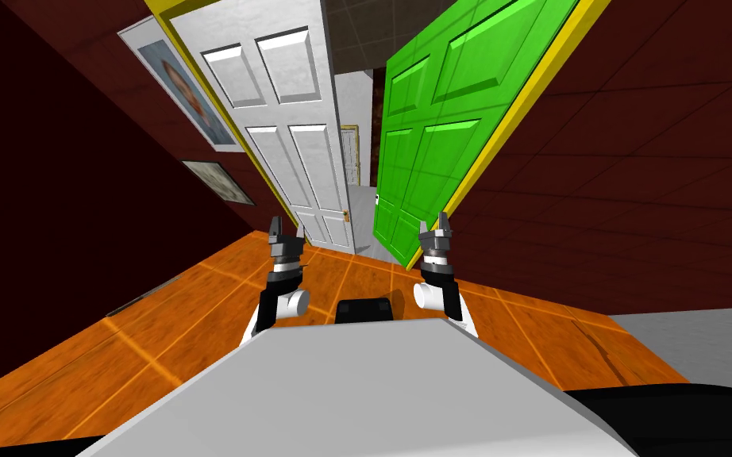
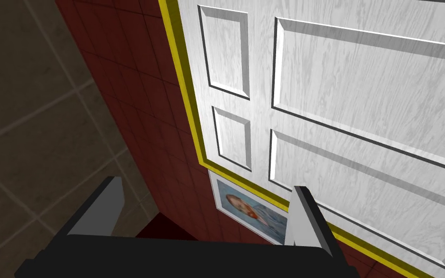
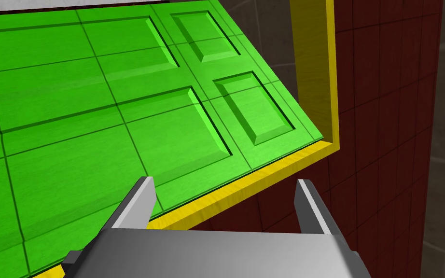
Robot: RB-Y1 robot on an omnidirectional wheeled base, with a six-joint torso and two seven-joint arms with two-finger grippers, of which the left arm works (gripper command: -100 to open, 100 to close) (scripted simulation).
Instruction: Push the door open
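A bright green panelled door [image 1: 436,135] hangs in a yellow frame [image 1: 515,119] ahead on the right. To its left stands a white panelled door [image 1: 293,135] with a small knob [image 1: 346,214]. A gap between the two shows a grey room beyond. My right gripper [image 1: 434,230] is open just before the green door's lower edge. The right wrist view has the green door [image 3: 96,106] and its yellow frame [image 3: 313,72] beyond the open right gripper [image 3: 224,202]. My left gripper [image 1: 286,232] is open, short of the white door [image 2: 352,111]; nothing sits in the left gripper [image 2: 204,205].
Dark red tiled walls [image 1: 634,198] close in on both sides. Two framed pictures [image 1: 186,95] hang on the left wall beside the white door. The floor [image 1: 198,317] is orange tile. A further white door [image 1: 350,155] shows through the gap.
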